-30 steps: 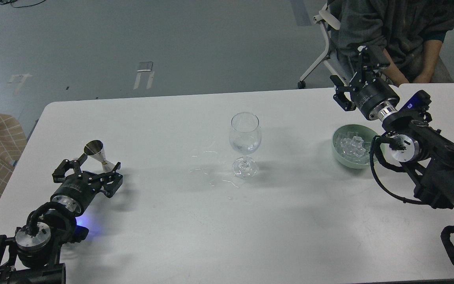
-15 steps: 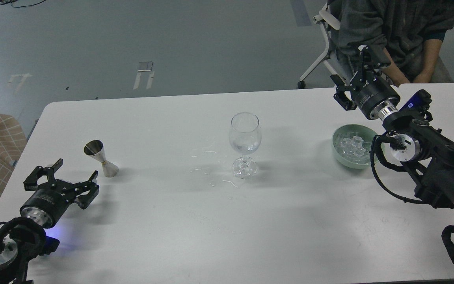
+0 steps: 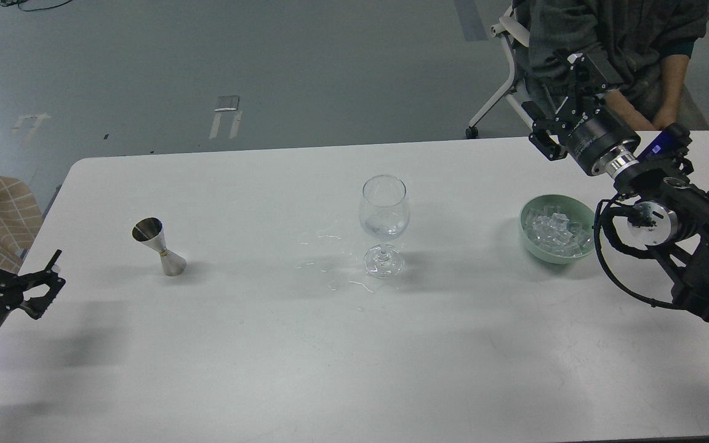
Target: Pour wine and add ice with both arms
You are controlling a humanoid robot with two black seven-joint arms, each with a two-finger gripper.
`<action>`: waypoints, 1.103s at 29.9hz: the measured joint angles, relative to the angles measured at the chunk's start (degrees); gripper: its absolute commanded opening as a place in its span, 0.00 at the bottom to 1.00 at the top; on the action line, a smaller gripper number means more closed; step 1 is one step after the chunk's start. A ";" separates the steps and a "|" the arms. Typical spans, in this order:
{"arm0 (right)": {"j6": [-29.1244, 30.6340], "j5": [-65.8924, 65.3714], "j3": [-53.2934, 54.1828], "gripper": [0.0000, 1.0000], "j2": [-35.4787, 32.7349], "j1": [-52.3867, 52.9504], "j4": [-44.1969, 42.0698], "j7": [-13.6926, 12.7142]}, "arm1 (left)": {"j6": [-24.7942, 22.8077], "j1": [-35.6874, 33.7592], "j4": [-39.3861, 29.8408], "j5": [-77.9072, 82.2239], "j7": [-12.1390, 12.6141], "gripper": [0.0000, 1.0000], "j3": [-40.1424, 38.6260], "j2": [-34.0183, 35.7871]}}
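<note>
A clear wine glass (image 3: 383,215) stands upright at the table's middle with a small measure of colourless wine (image 3: 383,229) in the bottom of its bowl. A steel jigger (image 3: 159,247) stands upright at the left, on its own. A pale green bowl (image 3: 533,247) at the right holds heaped ice (image 3: 554,227). My left gripper (image 3: 19,249) is open and empty at the table's left edge, well left of the jigger. My right gripper (image 3: 562,98) is open and empty, raised behind and above the bowl.
Clear droplets (image 3: 330,271) lie on the white table (image 3: 268,357) left of the glass's foot. A seated person (image 3: 613,37) and a white chair (image 3: 505,74) are behind the table's far right edge, close to my right gripper.
My left gripper has let go of the jigger and drawn back left and toward me to the table's edge. My right gripper has risen slightly up and to the right.
</note>
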 measured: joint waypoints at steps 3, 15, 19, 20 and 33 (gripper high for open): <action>-1.73 -3.53 -4.19 1.00 -5.25 -0.03 4.15 -0.08 | 0.00 -2.52 -0.02 3.75 -2.87 0.97 -0.17 2.70; -15.82 -34.52 -14.43 1.00 -19.99 -2.71 18.50 -0.01 | 0.00 -17.62 -0.76 23.41 -9.98 0.97 0.15 5.04; -23.30 -50.28 -17.52 1.00 -20.69 -3.61 19.17 0.02 | 0.01 -20.56 -1.50 24.20 -9.99 0.97 0.63 3.73; -24.36 -53.29 -18.06 1.00 -20.72 -3.73 19.09 0.02 | 0.02 -21.29 -1.76 24.63 -9.99 0.97 0.69 3.19; -25.75 -69.77 -21.28 1.00 -20.44 -6.19 12.49 -0.05 | 0.02 -29.20 -2.27 30.50 -12.06 0.97 7.76 -0.02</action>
